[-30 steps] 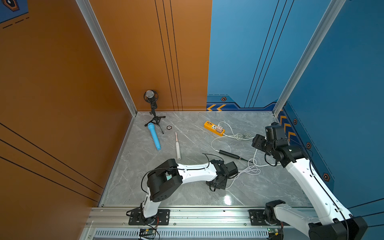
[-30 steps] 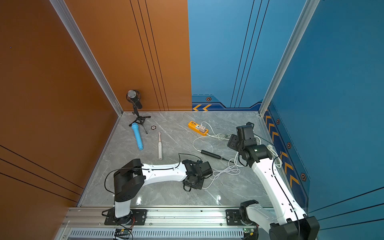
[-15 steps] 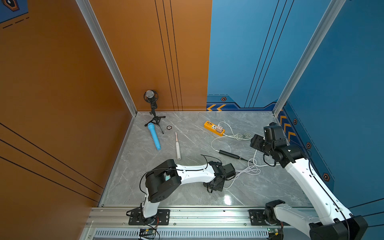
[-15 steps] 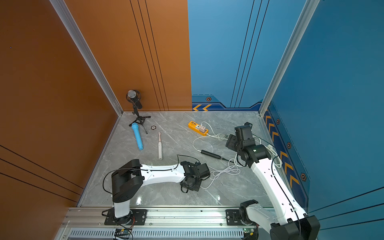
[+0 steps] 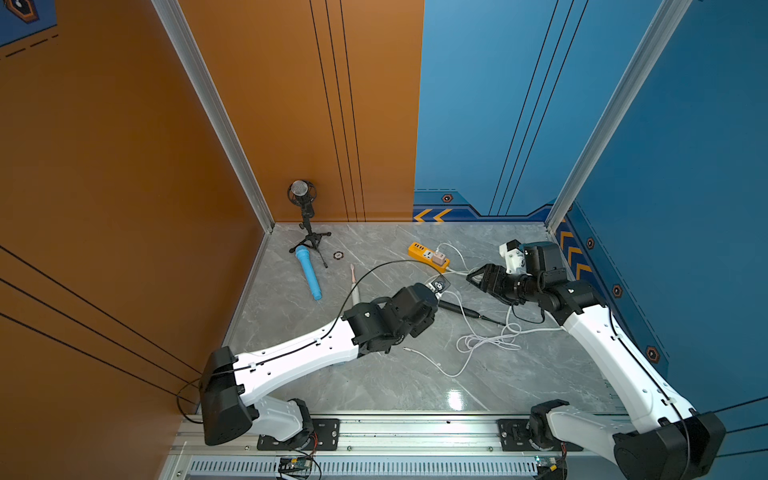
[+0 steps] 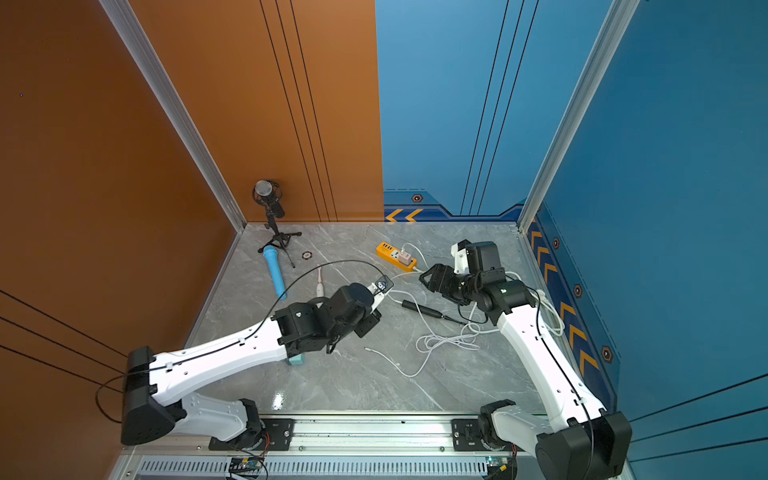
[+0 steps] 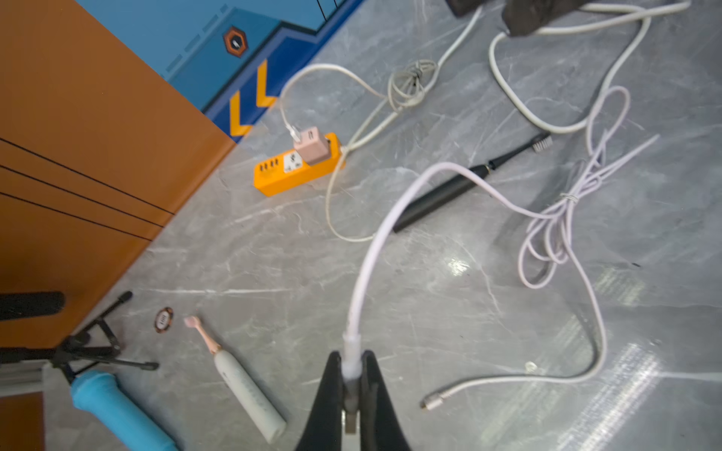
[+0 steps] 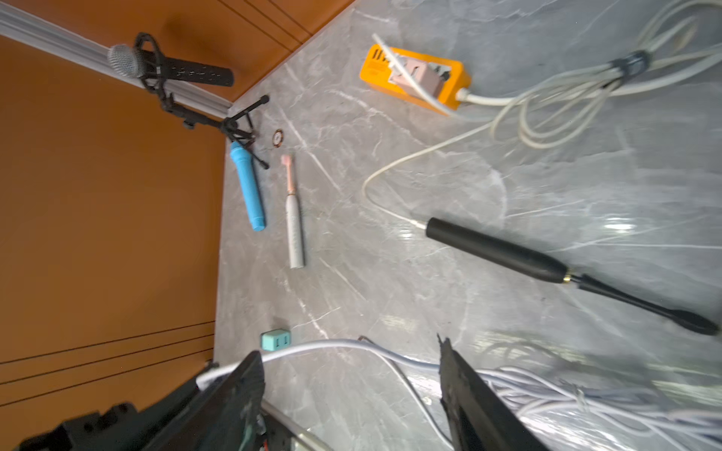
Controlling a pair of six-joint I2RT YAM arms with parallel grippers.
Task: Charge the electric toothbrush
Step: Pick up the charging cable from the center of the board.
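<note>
Left gripper point(image 7: 351, 365): jaws pinching the end of the white cable point(image 7: 373, 250). Right gripper point(image 8: 347, 347): jaws spread, empty, by black toothbrush point(image 8: 496, 254) lying mid-surface. Orange strip point(image 7: 289, 179): far side, charger point(image 7: 312, 146) plugged in.

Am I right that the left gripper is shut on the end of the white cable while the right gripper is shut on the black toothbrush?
Not quite: the right gripper is open, and the black toothbrush lies free on the table, apart from it, as the right wrist view shows. The left gripper is indeed shut on the end of the white cable.
</note>
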